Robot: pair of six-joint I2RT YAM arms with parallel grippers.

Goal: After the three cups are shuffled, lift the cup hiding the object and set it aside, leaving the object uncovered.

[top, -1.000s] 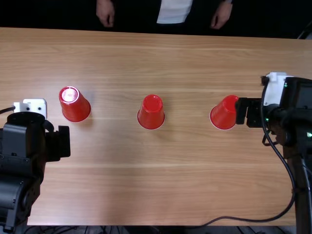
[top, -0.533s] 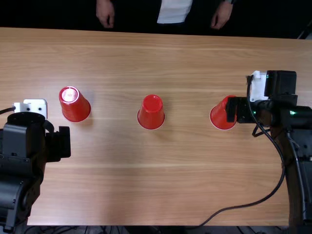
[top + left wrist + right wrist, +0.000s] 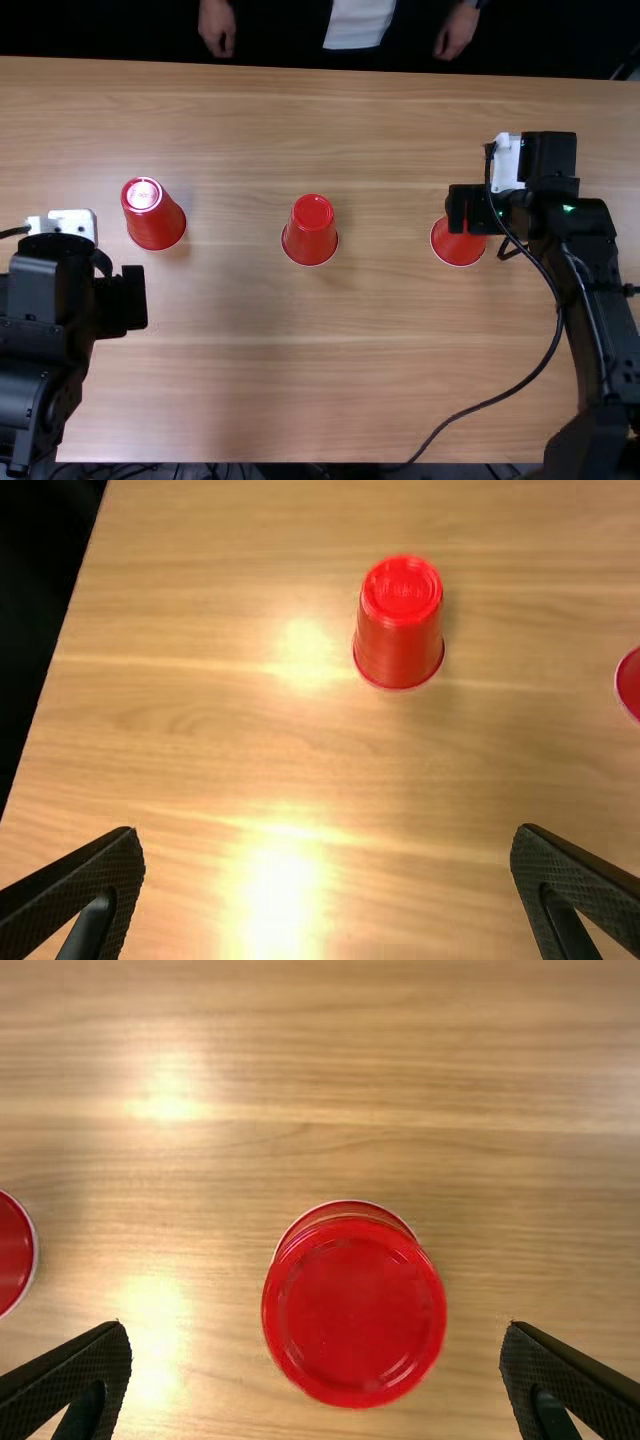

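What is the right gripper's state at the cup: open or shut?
Open: the right gripper has its fingers wide apart, one each side of the upside-down red cup, not touching it.

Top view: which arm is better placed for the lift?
Right. The right gripper hangs open directly over the rightmost cup; the left gripper sits short of the leftmost cup.

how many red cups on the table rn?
3 upside-down red plastic cups in a row on the light wooden table: left cup, middle cup, right cup partly covered by the open right gripper. No others visible.
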